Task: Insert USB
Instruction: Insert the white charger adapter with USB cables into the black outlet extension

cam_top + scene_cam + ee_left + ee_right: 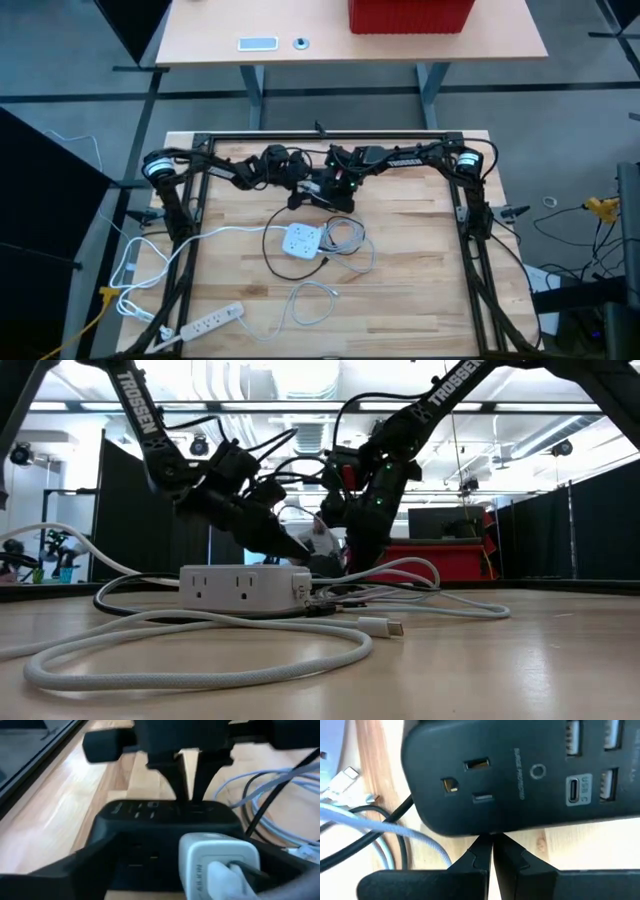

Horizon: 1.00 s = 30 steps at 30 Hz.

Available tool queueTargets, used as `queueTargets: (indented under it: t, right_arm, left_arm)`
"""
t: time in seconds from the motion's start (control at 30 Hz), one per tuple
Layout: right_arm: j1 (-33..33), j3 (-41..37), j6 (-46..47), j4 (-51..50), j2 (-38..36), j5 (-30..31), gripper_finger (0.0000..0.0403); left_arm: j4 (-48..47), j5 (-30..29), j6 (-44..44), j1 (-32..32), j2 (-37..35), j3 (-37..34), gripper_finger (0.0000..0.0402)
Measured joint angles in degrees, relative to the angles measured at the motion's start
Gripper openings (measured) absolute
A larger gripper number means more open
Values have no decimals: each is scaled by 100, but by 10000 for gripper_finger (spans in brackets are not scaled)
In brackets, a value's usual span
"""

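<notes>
I'm mid-approach: left gripper [227,875] clamps black power strip with white charger plugged in, right gripper [491,851] pinched closed against black power strip [520,775] — next, align USB plug and push in.

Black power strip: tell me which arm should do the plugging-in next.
Right, probably. The left claw appears to hold the black power strip, with the white plug already in it; the right claw is shut and empty against the strip's edge.

Bright overhead light, blurred wrist views
</notes>
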Motion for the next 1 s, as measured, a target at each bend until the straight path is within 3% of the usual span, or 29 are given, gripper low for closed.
queueTargets:
  t: [0.2,0.53,0.83,1.0]
  right_arm:
    - [6,0,-56,50,-169,-54,0]
    - [-4,4,-112,181,-213,-44,0]
    - [-11,-2,51,365,-213,-15,0]
    - [-11,-7,110,372,-213,-8,0]
  left_arm:
    - [-952,-503,177,-1,-671,-11,387]
    - [-2059,-503,557,7,-1292,-11,344]
    - [-2113,-457,657,13,-1003,-11,273]
    - [-2090,-455,656,13,-995,-13,190]
